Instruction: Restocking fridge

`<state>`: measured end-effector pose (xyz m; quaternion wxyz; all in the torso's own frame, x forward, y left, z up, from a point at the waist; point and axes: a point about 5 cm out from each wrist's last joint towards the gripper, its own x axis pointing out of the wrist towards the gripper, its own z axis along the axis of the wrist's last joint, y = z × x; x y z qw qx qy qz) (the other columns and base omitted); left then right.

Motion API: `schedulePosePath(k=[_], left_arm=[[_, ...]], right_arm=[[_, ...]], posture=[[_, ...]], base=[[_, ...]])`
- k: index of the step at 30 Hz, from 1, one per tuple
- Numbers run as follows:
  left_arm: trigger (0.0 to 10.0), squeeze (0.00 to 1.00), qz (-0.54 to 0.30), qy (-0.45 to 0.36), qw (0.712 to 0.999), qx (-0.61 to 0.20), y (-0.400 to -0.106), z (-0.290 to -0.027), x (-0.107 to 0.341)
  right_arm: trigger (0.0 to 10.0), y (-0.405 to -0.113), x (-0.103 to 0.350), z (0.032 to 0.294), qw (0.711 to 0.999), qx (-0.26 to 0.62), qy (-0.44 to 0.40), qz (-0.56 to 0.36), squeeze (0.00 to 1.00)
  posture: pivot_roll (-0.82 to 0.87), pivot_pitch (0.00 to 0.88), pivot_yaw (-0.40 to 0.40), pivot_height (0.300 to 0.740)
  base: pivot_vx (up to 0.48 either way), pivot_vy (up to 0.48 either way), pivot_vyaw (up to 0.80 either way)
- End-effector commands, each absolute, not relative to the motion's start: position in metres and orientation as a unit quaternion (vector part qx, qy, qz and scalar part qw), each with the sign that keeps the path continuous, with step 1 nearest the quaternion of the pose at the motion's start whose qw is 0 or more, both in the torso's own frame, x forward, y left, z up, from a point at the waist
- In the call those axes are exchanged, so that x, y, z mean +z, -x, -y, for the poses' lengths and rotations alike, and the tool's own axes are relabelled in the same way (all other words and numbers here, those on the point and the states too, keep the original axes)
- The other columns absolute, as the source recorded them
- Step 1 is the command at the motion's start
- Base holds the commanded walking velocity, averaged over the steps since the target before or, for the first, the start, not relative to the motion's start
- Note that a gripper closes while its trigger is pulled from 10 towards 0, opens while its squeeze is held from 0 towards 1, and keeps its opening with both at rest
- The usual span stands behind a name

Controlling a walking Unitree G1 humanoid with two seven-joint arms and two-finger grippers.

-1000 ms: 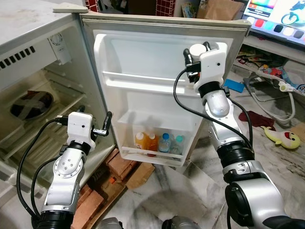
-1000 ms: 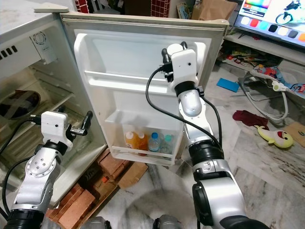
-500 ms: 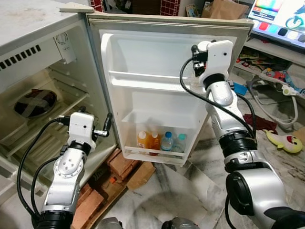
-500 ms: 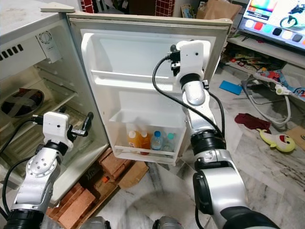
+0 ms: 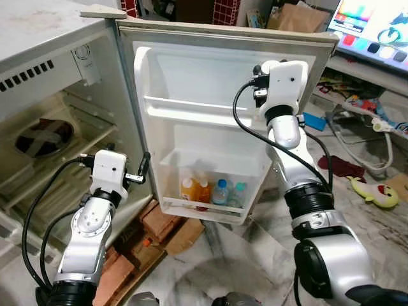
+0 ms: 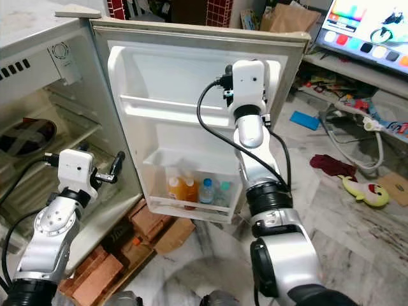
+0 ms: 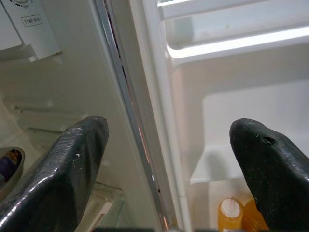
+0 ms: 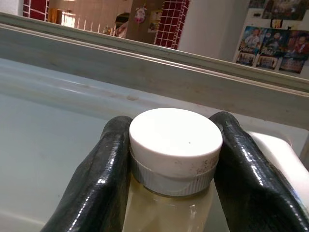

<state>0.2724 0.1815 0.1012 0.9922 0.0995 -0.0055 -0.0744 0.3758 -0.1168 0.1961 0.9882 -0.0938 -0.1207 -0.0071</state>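
My right gripper (image 8: 170, 159) is shut on a bottle with a white cap (image 8: 175, 139) and pale yellowish contents. It is held high against the inner side of the open fridge door (image 5: 191, 76), at the level of the top door shelf (image 5: 191, 108). The bottom door shelf (image 5: 204, 207) holds two orange bottles (image 5: 195, 190) and two clear bottles with blue caps (image 5: 220, 191). My left gripper (image 7: 164, 169) is open and empty, low by the hinge edge between the door and the fridge body (image 5: 57, 38).
Inside the fridge, a round dish (image 5: 43, 137) sits on a wire shelf. Bricks (image 5: 159, 220) and cardboard (image 5: 188, 233) lie under the fridge. Toys (image 5: 376, 191), cables and a red cloth litter the floor at right, below a lit screen (image 5: 376, 25).
The camera has shifted a little. My right arm, still holding the bottle, has drifted slightly left along the top of the door. The left arm has kept its place.
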Motion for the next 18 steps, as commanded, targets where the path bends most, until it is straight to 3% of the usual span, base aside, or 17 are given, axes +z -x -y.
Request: schedulePosePath(k=[1,5,6,7,18], left_arm=[[10.0,0.00,0.003,-0.107,0.991,-0.083,-0.273,-0.181,0.102],[10.0,0.00,0.003,-0.108,0.991,-0.083,-0.274,-0.181,0.103],[10.0,0.00,0.003,-0.108,0.991,-0.084,-0.274,-0.180,0.103],[10.0,0.00,0.003,-0.108,0.991,-0.084,-0.274,-0.179,0.102],[10.0,0.00,0.001,-0.111,0.990,-0.087,-0.273,-0.178,0.102]], right_arm=[[10.0,-0.362,0.119,0.128,0.992,-0.021,0.110,-0.057,0.00],[10.0,-0.364,0.124,0.135,0.992,-0.032,0.110,-0.044,0.00],[10.0,-0.365,0.126,0.139,0.992,-0.042,0.115,-0.041,0.63],[10.0,-0.365,0.128,0.141,0.991,-0.045,0.117,-0.038,0.98],[10.0,-0.369,0.165,0.154,0.988,-0.078,0.122,0.061,1.00]], posture=[[0.03,0.062,-0.006,0.740],[0.03,0.061,-0.006,0.740],[0.03,0.062,-0.006,0.740],[0.03,0.061,-0.006,0.740],[0.03,0.060,-0.004,0.740]], base=[[0.000,0.000,0.00],[0.000,0.000,0.00],[0.000,0.000,0.00],[0.000,0.000,0.00],[0.000,0.000,0.00]])
